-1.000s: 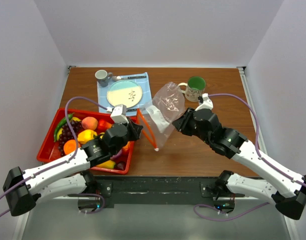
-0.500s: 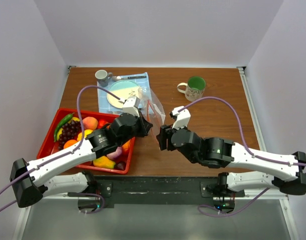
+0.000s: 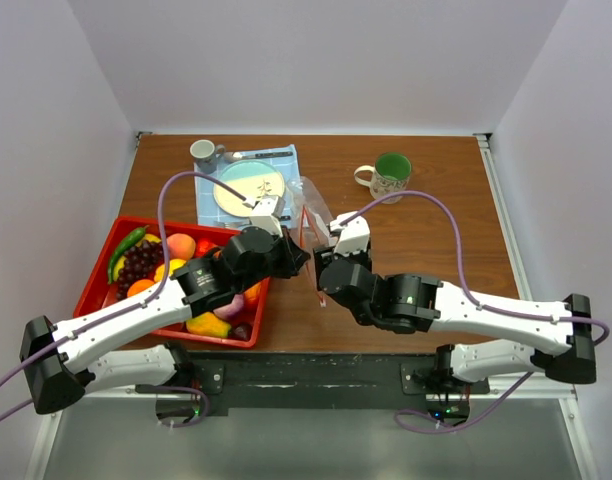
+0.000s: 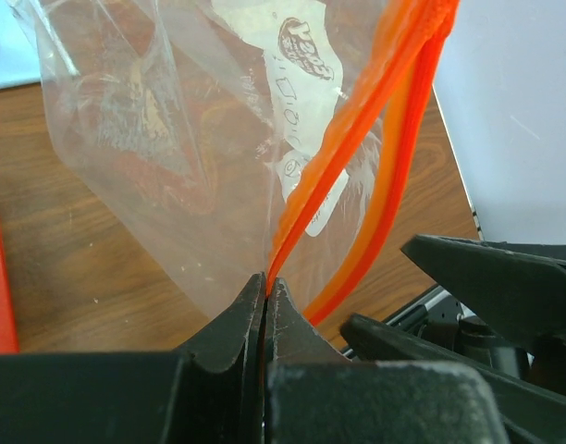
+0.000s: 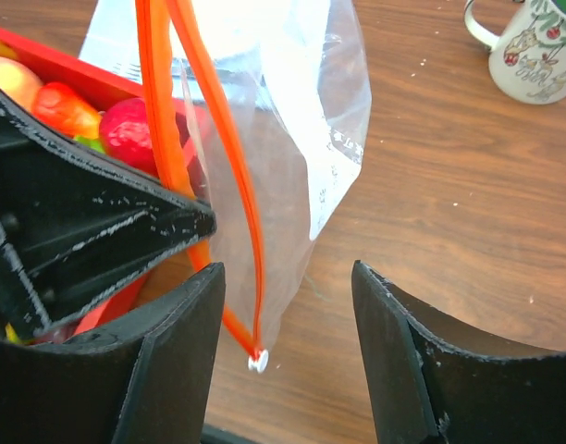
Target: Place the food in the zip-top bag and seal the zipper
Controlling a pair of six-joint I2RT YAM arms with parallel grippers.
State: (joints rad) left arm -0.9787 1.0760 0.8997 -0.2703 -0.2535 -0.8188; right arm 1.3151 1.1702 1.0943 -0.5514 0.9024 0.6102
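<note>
Viewing from above, most of the bag point(image 3: 308, 203) is hidden behind the 2 wrists. Only a crumpled clear patch shows between them, over the table point(image 3: 451, 175) and just right of the tray point(image 3: 171, 224). Both wrist views cut the bag off at the top. The left arm covers part of the food point(image 3: 176, 246) in the tray. A peach, grapes, a green pepper and orange and yellow pieces can be made out; the rest cannot.

Bag: clear and crinkled, wood grain visible through it. Zipper point(image 5: 218, 129): orange, mouth parted, its 2 strips hanging as a narrow loop that meets at a small white end piece point(image 5: 257, 361).

Left gripper point(image 4: 266, 294): jaws closed, pinching 1 zipper strip; the other strip runs free just beside it.
Right gripper point(image 5: 285, 277): jaws apart, 1 finger on each side of the loop's lower end, gripping nothing. Contact with the film cannot be told.

Print: a dark mark and small lettering on a white panel of the bag, too blurred to read. Mug point(image 3: 390, 176): patterned, nothing legible.
</note>
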